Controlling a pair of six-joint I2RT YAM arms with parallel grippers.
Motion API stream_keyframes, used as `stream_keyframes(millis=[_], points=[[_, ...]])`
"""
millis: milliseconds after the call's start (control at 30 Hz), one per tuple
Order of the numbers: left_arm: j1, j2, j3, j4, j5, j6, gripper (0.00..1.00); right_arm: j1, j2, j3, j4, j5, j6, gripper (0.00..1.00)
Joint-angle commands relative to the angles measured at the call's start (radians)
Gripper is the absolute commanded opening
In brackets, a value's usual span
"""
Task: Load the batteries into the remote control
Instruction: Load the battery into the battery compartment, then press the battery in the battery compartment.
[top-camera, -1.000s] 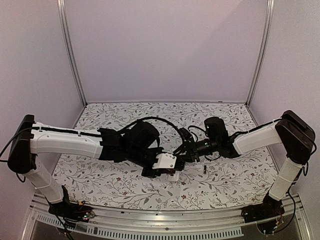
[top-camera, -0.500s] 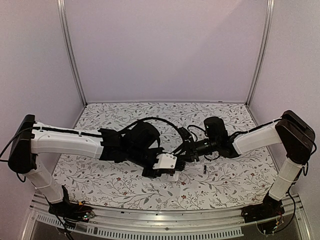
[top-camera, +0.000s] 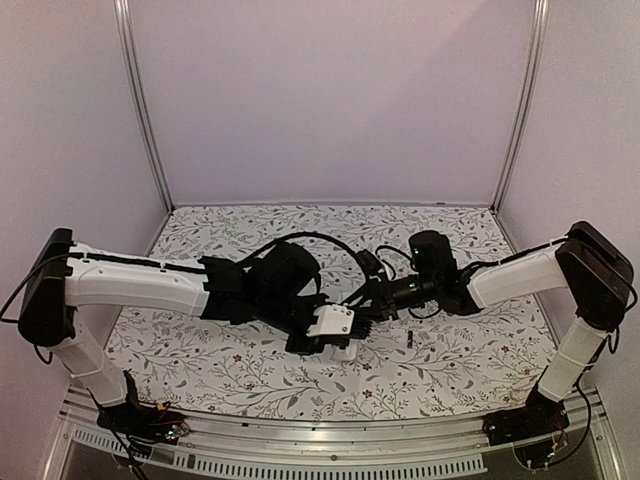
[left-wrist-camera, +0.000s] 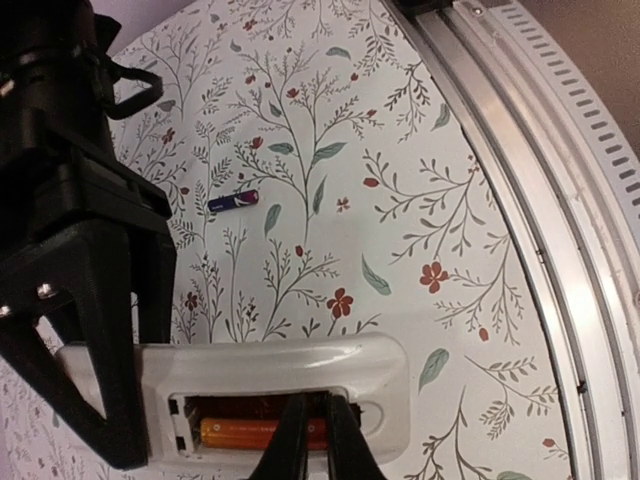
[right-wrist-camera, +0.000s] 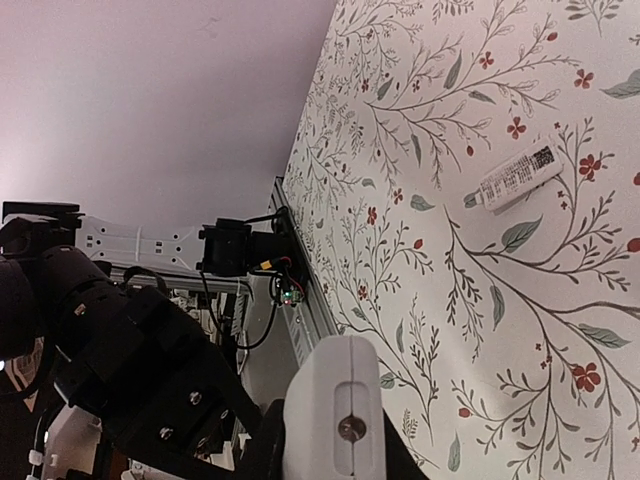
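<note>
Battery inside remote, left-wrist only.

Pale lilac walls; floral tablecloth; aluminium corner posts.

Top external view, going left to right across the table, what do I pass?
Left arm's shoulder → remote control → loose black battery → right arm's shoulder.

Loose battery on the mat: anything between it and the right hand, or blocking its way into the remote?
Nothing visible lies between the loose battery and the right hand. The open bay of the remote holds the orange battery, and the left hand's fingertips sit at that opening, so they likely must clear first.
</note>
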Motion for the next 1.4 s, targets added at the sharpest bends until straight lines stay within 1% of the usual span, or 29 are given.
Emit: stream_keyframes(millis=[0,167,400,500,567,700,800,867,967,1000,1100,1167,1233,1300,1367], points=[[0.052,0.035,-0.024,-0.037,-0.052,-0.014,0.06,0.024,-0.090,-0.005,0.074,-0.079,0.028,0.00],[0.061,0.046,-0.024,-0.072,-0.037,-0.038,0.03,0.025,-0.132,-0.015,0.104,-0.082,0.036,0.00],[0.062,0.042,-0.031,-0.110,-0.048,-0.051,0.02,0.015,-0.164,-0.024,0.109,-0.067,0.036,0.00],[0.058,-0.003,-0.040,-0.092,-0.045,-0.055,0.04,-0.014,-0.164,-0.046,0.100,-0.026,0.042,0.00],[0.046,-0.040,-0.043,-0.050,-0.048,-0.070,0.07,-0.041,-0.158,-0.063,0.088,0.003,0.039,0.00],[0.025,-0.091,-0.034,0.029,-0.068,-0.120,0.15,-0.068,-0.151,-0.075,0.061,0.044,0.014,0.00],[0.015,-0.124,-0.027,0.109,-0.110,-0.205,0.24,-0.075,-0.153,-0.080,0.052,0.062,-0.001,0.00],[0.024,-0.149,-0.040,0.173,-0.159,-0.301,0.36,-0.077,-0.164,-0.083,0.044,0.080,-0.020,0.00],[0.059,-0.171,-0.071,0.241,-0.216,-0.480,0.62,-0.078,-0.197,-0.090,0.027,0.116,-0.053,0.00],[0.072,-0.173,-0.078,0.273,-0.211,-0.541,0.67,-0.078,-0.207,-0.093,0.016,0.130,-0.066,0.00],[0.103,-0.152,-0.056,0.276,-0.201,-0.731,0.73,-0.079,-0.257,-0.090,-0.048,0.173,-0.129,0.00],[0.108,-0.114,-0.010,0.211,-0.206,-0.812,0.74,-0.078,-0.287,-0.089,-0.081,0.201,-0.165,0.00],[0.110,-0.074,0.022,0.193,-0.168,-0.884,0.71,-0.079,-0.314,-0.081,-0.119,0.226,-0.190,0.00],[0.104,-0.044,0.038,0.198,-0.132,-0.919,0.68,-0.078,-0.330,-0.072,-0.143,0.241,-0.214,0.00],[0.096,-0.029,0.036,0.221,-0.121,-0.948,0.67,-0.078,-0.337,-0.068,-0.157,0.251,-0.223,0.00]])
